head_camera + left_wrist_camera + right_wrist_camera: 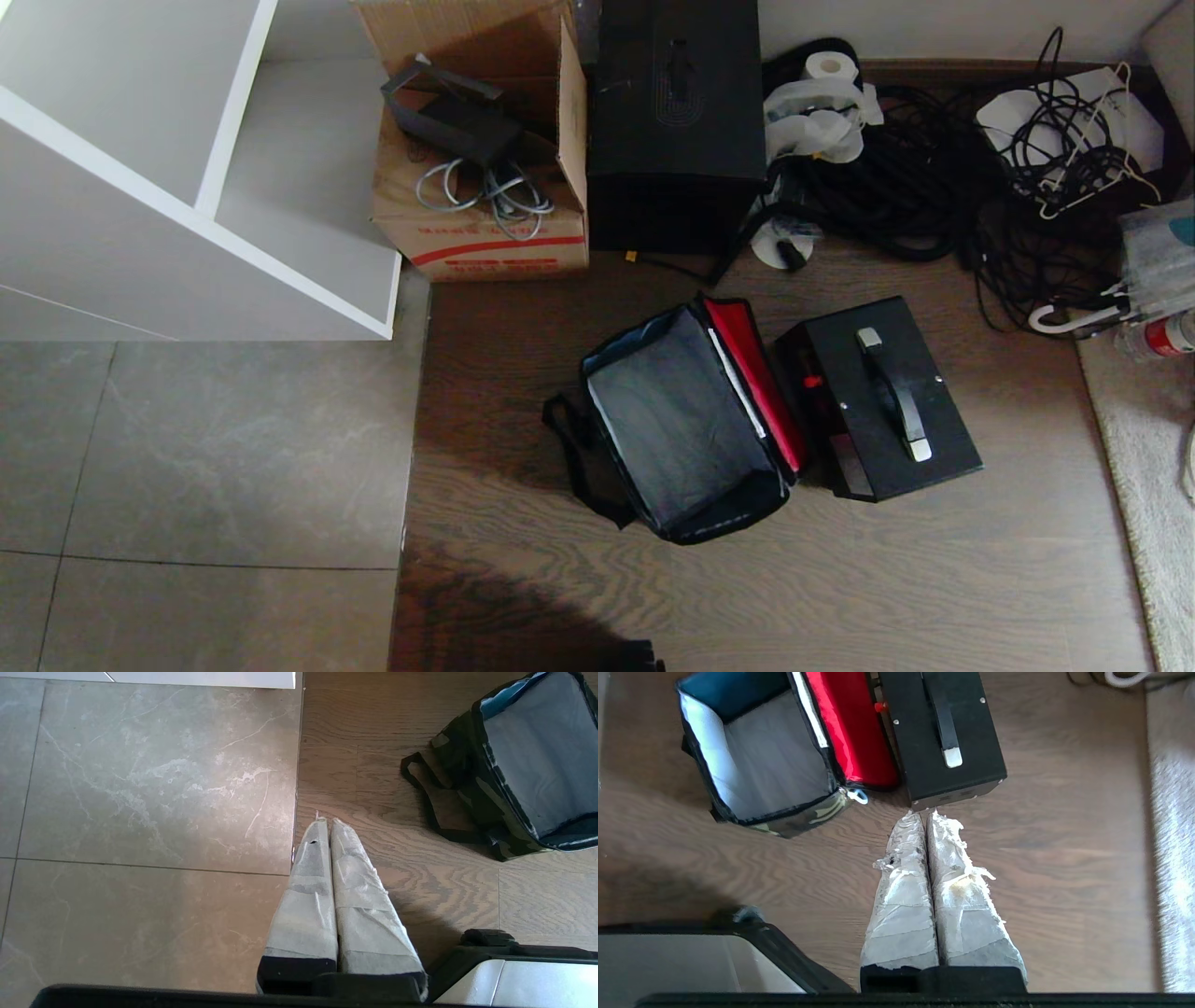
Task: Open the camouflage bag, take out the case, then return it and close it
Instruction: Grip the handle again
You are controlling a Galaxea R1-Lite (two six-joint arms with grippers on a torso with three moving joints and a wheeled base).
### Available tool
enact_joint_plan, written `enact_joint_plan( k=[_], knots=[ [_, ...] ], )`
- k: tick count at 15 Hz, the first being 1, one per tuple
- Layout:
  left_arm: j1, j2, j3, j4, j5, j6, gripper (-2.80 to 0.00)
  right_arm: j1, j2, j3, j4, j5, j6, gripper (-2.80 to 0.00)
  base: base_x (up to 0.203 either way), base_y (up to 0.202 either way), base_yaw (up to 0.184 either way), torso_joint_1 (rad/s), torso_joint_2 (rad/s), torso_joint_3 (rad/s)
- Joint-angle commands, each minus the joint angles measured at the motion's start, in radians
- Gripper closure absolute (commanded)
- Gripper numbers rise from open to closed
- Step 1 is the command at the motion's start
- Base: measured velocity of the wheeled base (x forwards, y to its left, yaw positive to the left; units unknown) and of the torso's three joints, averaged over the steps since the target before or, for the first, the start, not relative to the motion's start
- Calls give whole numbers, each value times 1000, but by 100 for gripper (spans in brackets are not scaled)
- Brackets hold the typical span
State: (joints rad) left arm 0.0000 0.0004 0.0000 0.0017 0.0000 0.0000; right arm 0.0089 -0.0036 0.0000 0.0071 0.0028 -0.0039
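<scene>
On the wood floor (pixel 840 579) the bag (pixel 681 425) stands open, grey inside showing, red lid folded over to its right against the case (pixel 878 397), which sits just beside it, handle up. The left gripper (pixel 325 821) hangs over the floor left of the bag, jaws pressed together, empty. The right gripper (pixel 923 813), jaws likewise closed on nothing, hangs near the case's corner.
</scene>
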Motion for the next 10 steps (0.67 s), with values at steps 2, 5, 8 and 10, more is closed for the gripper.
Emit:
enact_joint_plan(
  k=[2, 5, 8, 10],
  knots=[
    [0, 1, 0, 0, 0, 0, 0, 0, 4, 0, -1, 5, -45, 0, 0, 0, 0, 0, 0, 0],
    [0, 1, 0, 0, 0, 0, 0, 0, 5, 0, -1, 3, -34, 0, 0, 0, 0, 0, 0, 0],
    [0, 0, 0, 0, 0, 0, 0, 0, 4, 0, 1, 2, -33, 0, 0, 0, 0, 0, 0, 0],
    [0, 1, 0, 0, 0, 0, 0, 0, 4, 0, 1, 2, -33, 0, 0, 0, 0, 0, 0, 0]
  ],
)
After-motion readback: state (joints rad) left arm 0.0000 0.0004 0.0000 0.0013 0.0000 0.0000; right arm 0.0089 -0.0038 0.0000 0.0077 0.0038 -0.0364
